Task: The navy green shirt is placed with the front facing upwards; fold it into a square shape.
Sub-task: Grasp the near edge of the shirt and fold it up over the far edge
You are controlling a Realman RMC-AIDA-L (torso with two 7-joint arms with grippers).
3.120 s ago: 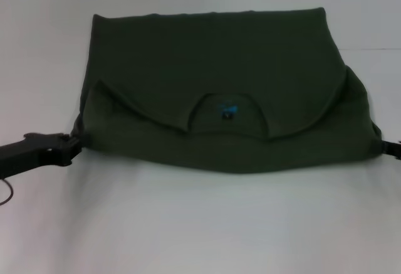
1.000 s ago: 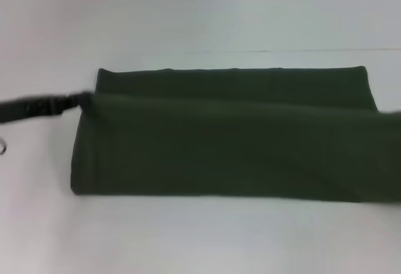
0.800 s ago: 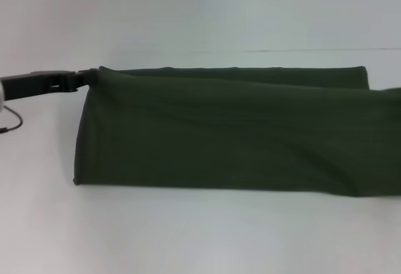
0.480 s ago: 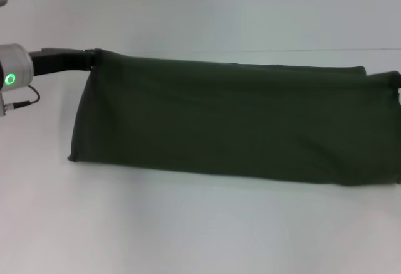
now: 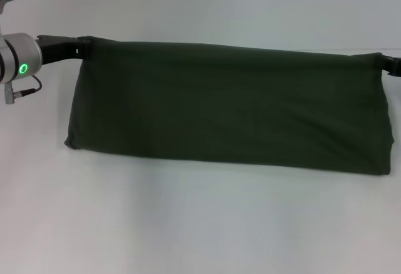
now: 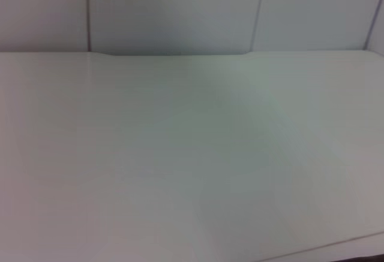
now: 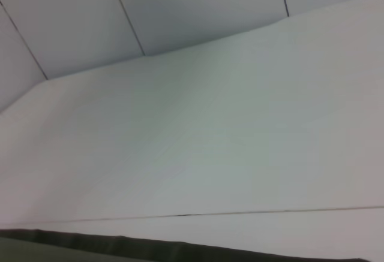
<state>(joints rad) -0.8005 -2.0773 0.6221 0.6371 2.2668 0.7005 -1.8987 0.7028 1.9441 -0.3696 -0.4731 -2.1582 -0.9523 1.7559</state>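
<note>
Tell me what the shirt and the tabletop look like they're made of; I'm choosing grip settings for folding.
The navy green shirt looks like soft matte knit, probably cotton: it hangs limp in a sagging sheet between the left gripper and right gripper, without sheen. The table looks like smooth white laminate or painted board, faintly glossy; which cannot be told.

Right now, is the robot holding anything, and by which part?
Yes. Both tools hold the navy green shirt by the two ends of its raised top edge: the left tool at the left corner, the right tool at the right corner.
</note>
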